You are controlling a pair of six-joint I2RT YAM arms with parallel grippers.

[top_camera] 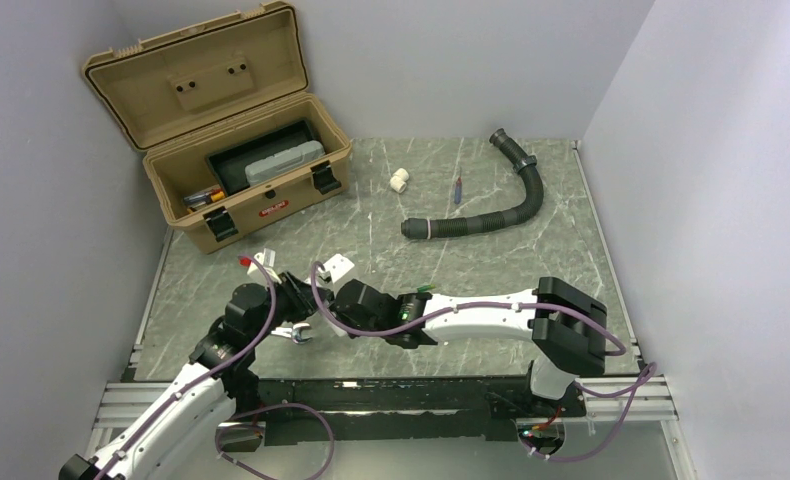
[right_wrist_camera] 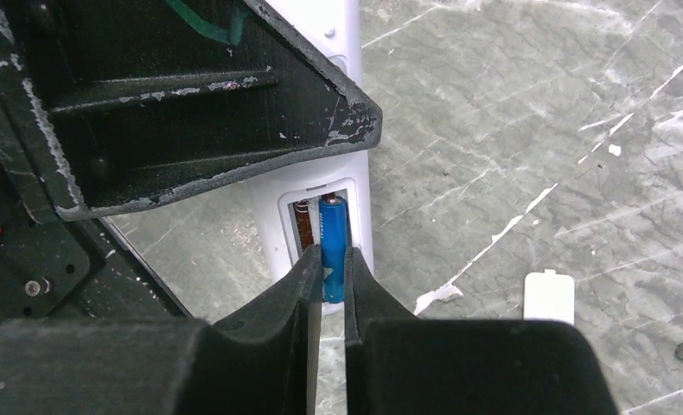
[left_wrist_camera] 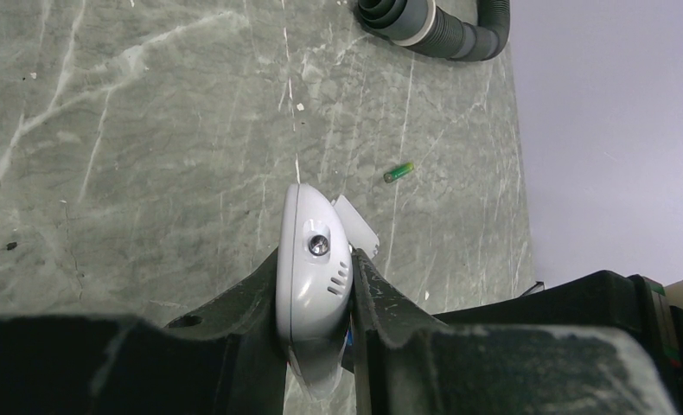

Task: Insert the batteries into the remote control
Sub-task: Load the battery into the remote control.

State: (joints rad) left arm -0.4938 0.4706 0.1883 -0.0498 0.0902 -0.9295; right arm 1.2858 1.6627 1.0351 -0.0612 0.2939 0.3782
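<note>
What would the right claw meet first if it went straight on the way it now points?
Most likely the blue battery, already between its fingertips in the remote control's open bay; depth is unclear.

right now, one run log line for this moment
left gripper: holds remote control | right gripper: on blue battery in compartment | green battery: on table | cover: off

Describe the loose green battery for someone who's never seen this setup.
On the grey marbled table, look at its near half. Just right of the small white cover piece lies the green battery, loose on bare stone. It is the only tiny green cylinder; the blue battery sits in the remote control.
</note>
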